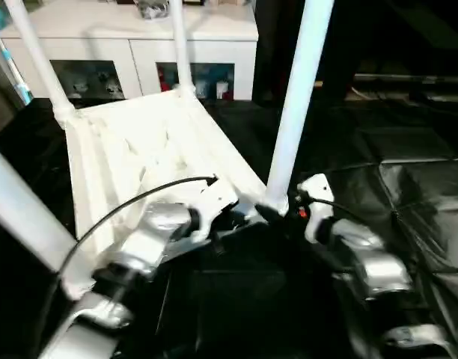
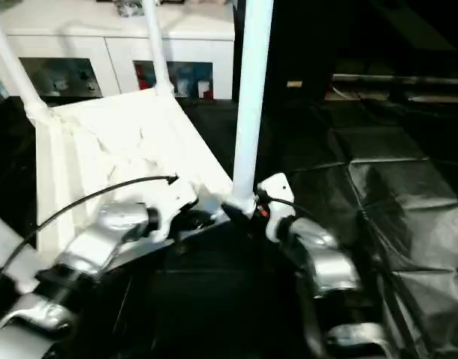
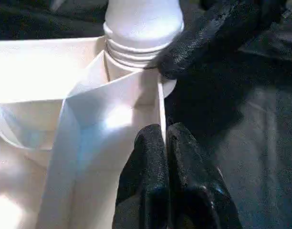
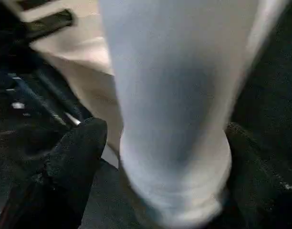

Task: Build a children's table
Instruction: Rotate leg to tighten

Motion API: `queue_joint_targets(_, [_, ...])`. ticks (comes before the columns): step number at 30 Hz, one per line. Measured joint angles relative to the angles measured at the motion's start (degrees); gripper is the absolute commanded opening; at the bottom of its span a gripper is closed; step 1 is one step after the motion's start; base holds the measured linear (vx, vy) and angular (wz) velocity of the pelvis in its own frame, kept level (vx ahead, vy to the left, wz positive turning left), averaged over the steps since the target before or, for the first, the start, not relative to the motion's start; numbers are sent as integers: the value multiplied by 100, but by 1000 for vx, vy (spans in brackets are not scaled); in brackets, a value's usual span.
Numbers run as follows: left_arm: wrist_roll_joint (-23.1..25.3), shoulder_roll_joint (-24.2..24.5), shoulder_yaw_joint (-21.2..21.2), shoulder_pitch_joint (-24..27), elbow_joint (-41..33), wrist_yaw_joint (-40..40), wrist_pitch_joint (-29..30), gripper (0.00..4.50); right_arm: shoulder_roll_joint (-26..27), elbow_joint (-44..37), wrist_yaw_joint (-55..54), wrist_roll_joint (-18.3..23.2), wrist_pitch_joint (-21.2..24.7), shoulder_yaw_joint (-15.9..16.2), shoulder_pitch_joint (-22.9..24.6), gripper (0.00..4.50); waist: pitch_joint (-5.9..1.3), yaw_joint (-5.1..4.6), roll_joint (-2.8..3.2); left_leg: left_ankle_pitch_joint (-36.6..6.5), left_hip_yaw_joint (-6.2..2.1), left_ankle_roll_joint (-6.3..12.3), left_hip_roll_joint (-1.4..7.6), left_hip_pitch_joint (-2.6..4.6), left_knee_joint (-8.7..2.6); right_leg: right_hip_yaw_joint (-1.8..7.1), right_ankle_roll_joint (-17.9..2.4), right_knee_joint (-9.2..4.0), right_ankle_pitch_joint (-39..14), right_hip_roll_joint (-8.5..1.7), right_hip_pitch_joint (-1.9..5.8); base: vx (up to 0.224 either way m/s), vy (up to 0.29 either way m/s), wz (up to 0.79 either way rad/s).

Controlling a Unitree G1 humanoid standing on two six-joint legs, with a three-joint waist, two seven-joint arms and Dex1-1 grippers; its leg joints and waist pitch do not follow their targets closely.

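Table (image 1: 139, 149) upside-down on black sheeting (image 1: 408, 172), cabinet (image 1: 132, 45) behind.

A white cabinet (image 1: 132, 45) with glass-fronted compartments stands behind black sheeting (image 1: 408, 172).

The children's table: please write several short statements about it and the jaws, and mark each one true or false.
1. The children's table lies upside down, legs pointing up. True.
2. The left gripper has its jaws shut beside the table top's edge wall. True.
3. The right gripper has its jaws closed, away from any leg. False: they stand open around the near leg's base.
4. The white cabinet stands on the table. False: behind it.
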Motion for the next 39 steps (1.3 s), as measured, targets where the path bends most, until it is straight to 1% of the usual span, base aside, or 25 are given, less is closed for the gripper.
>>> queue_joint_targets(2, [-25, 144, -41, 26, -58, -300, -11, 0, -181, -77, 453, 37, 59, 85, 0, 394, 1, 53, -1, 0, 1, 0, 0, -3, 5, 0, -1, -2, -1, -2, 2, 0, 0, 0])
queue_joint_targets(5, [-84, 332, -43, 68, -116, -614, -13, 0, -324, -112, 953, 50, 116, 173, -5, 394, 3, 80, -4, -1, 5, 0, 0, -2, 15, 3, -2, -3, -1, -4, 6, 0, 0, 0])
queue_joint_targets(7, [-125, 409, -41, 108, -149, -729, -20, 0, -358, -118, 1110, 53, 118, 213, -6, 369, 5, 79, -7, 0, 6, -2, 0, 1, 16, 5, -2, 0, 0, -4, 7, 0, 0, 0])
queue_joint_targets(10, [-191, 544, -56, 134, -225, -881, -20, 0, -416, -117, 1279, 84, 128, 277, -21, 356, 9, 78, -13, 0, 6, -7, 1, 6, 16, 6, -2, 4, 0, -4, 9, 0, 0, 0])
queue_joint_targets(11, [-236, 586, -56, 144, -226, -941, -19, 0, -427, -115, 1352, 108, 134, 298, -28, 330, 9, 80, -13, 1, 6, -7, 1, 6, 16, 6, -2, 5, 0, -4, 9, 0, 0, 0])
queue_joint_targets(14, [-257, 635, -54, 147, -234, -1024, -19, 0, -420, -99, 1419, 126, 165, 324, -67, 314, 9, 79, -14, 2, 6, -5, 1, 4, 16, 5, -2, 5, 0, -4, 9, 0, 0, 0])
queue_joint_targets(16, [-261, 648, -49, 148, -233, -1042, -19, 0, -409, -95, 1443, 125, 194, 330, -83, 289, 10, 84, -15, 2, 6, -4, 1, 3, 16, 5, -2, 4, 0, -4, 8, 0, 0, 0])
queue_joint_targets(19, [-254, 625, -31, 150, -230, -996, -2, 0, -363, -89, 1418, 122, 233, 305, -83, 279, 10, 86, -15, 2, 6, -4, 1, 4, 16, 5, -2, 5, 0, -4, 8, 0, 0, 0])
queue_joint_targets(21, [-230, 524, -4, 153, -219, -826, 28, 0, -289, -83, 1251, 124, 289, 240, -78, 276, 12, 86, -18, 10, 6, -1, 1, 5, 19, 5, -2, 10, 1, -5, 9, 0, 0, 0])
queue_joint_targets(22, [-222, 435, 28, 150, -188, -655, 67, 0, -213, -61, 1022, 125, 305, 158, -58, 273, 12, 82, -20, 15, 6, -1, 1, 8, 18, 6, -5, 10, 3, -5, 10, 0, 0, 0])
queue_joint_targets(24, [-149, 209, 143, 71, -23, -165, 173, 0, 118, 85, 308, 137, 307, -116, -29, 272, 17, 58, -29, 16, 6, -30, 1, 12, 16, 6, -14, 13, 14, -5, 12, 0, 0, 0])
queue_joint_targets(27, [20, -177, 187, -124, 228, 500, 300, 0, 522, 226, -800, 105, 261, -445, -29, 271, 23, -18, -47, 20, 6, -38, -1, 21, 17, 10, -25, 10, 27, -5, 18, 0, 0, 0])
queue_joint_targets(29, [130, -412, 182, -226, 365, 884, 381, 0, 728, 270, -1436, -2, 188, -538, -37, 270, 22, -39, -53, 20, 6, -39, -2, 29, 16, 12, -26, 5, 28, -5, 28, 0, 0, 0])
queue_joint_targets(32, [226, -621, 192, -315, 514, 1256, 431, 0, 956, 290, -2094, -157, 99, -607, -40, 270, 18, -41, -53, 21, 5, -41, -3, 39, 13, 14, -25, 3, 28, -5, 35, 0, 0, 0])
queue_joint_targets(35, [278, -710, 191, -318, 527, 1366, 490, 0, 1070, 311, -2349, -245, -4, -613, -33, 270, 10, -46, -42, 21, 5, -41, -5, 40, 13, 17, -24, -1, 28, -5, 36, 0, 0, 0])
queue_joint_targets(36, [290, -723, 194, -320, 530, 1376, 502, 0, 1093, 313, -2384, -256, -14, -618, -30, 305, 6, -48, -36, 21, 5, -41, -6, 40, 12, 18, -24, -3, 28, -5, 36, 0, 0, 0])
queue_joint_targets(37, [298, -731, 197, -320, 531, 1379, 505, 0, 1113, 313, -2397, -264, -25, -637, -21, 305, 5, -48, -34, 21, 5, -41, -6, 40, 12, 18, -24, -3, 28, -5, 37, 0, 0, 0])
queue_joint_targets(38, [306, -732, 196, -320, 529, 1378, 500, 0, 1115, 303, -2395, -266, -25, -638, -14, 339, 5, -47, -35, 21, 5, -41, -6, 40, 12, 18, -24, -3, 28, -5, 37, 0, 0, 0])
queue_joint_targets(39, [310, -732, 195, -319, 527, 1357, 492, 0, 1108, 281, -2360, -269, -14, -638, -7, 342, 3, -46, -29, 21, 5, -41, -6, 38, 12, 18, -23, -6, 28, -5, 36, 0, 0, 0])
